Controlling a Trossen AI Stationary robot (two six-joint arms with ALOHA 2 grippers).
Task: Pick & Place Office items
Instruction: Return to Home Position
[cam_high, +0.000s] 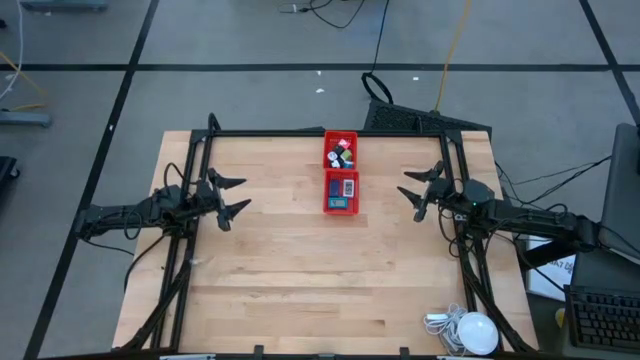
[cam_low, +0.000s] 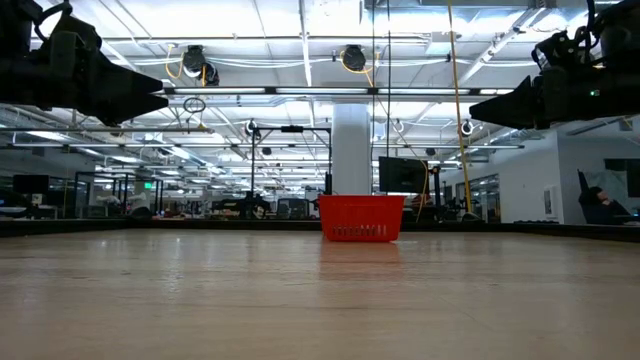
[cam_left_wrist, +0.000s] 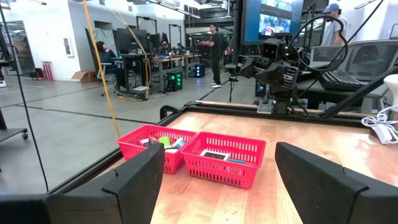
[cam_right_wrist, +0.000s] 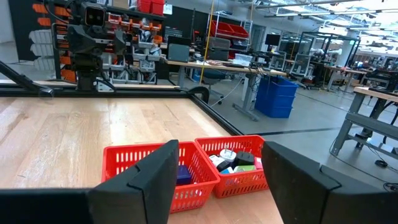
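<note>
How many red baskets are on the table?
2. They sit side by side, touching, at the far middle of the table: the far red basket holds small mixed pieces, the near red basket holds flat blue things. None seems hidden.

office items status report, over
Left gripper and right gripper open, empty, raised at table sides. Office items in red tray, both compartments. Nothing in the way.
</note>
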